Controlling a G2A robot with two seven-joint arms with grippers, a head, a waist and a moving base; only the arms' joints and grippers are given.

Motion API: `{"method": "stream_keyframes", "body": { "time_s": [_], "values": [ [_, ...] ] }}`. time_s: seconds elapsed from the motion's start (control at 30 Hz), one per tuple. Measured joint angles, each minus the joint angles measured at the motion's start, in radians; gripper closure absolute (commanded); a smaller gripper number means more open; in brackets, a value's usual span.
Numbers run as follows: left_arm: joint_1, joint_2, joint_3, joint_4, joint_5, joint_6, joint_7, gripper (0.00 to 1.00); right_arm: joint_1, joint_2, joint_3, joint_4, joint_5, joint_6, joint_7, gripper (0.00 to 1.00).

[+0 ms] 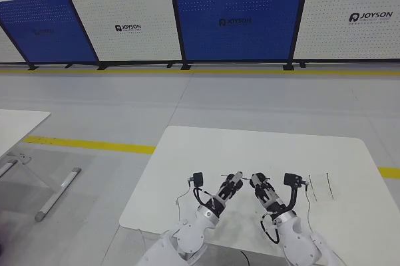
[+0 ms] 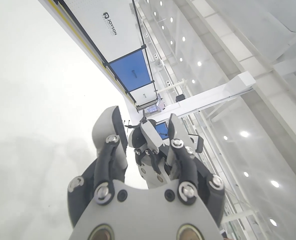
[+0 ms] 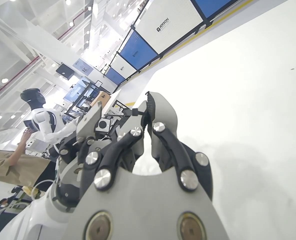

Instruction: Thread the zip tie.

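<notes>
I see right gripper (image 3: 146, 106) clamped on the zip tie (image 3: 136, 112), lower centre of top view, head poking out for threading; left gripper (image 2: 145, 124) spread apart, facing it, likely set to take the tail.

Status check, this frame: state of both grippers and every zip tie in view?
left gripper: open, fingers apart, holding nothing.
right gripper: shut on the zip tie.
zip tie: pinched in the right gripper, head sticking out toward the left gripper, no loop visible.
spare zip ties: lying flat and straight on the table, apart from both grippers.
</notes>
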Motion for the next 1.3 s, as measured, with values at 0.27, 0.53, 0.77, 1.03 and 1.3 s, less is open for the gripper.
{"method": "stream_keyframes", "body": {
  "time_s": [0.27,0.53,0.77,1.03,1.3],
  "values": [
    [-0.015,-0.007,0.010,0.011,0.008,0.035,0.002,0.89,0.002,-0.003,0.002,-0.001,-0.002,-0.007,-0.003,1.00],
    [-0.017,-0.009,0.008,0.012,0.023,0.048,-0.004,0.74,0.003,-0.006,0.001,-0.003,-0.011,-0.005,-0.001,1.00],
    [-0.017,-0.011,0.007,0.013,0.039,0.062,-0.001,0.82,0.004,-0.008,0.001,-0.002,-0.018,-0.005,0.000,1.00],
    [-0.017,-0.013,0.003,0.013,0.050,0.082,-0.008,1.00,0.004,-0.010,0.001,0.000,-0.022,-0.008,-0.006,1.00],
    [-0.017,-0.015,0.001,0.012,0.036,0.079,-0.033,1.00,0.005,-0.012,0.001,0.003,-0.031,-0.016,0.002,1.00]
  ]
}}
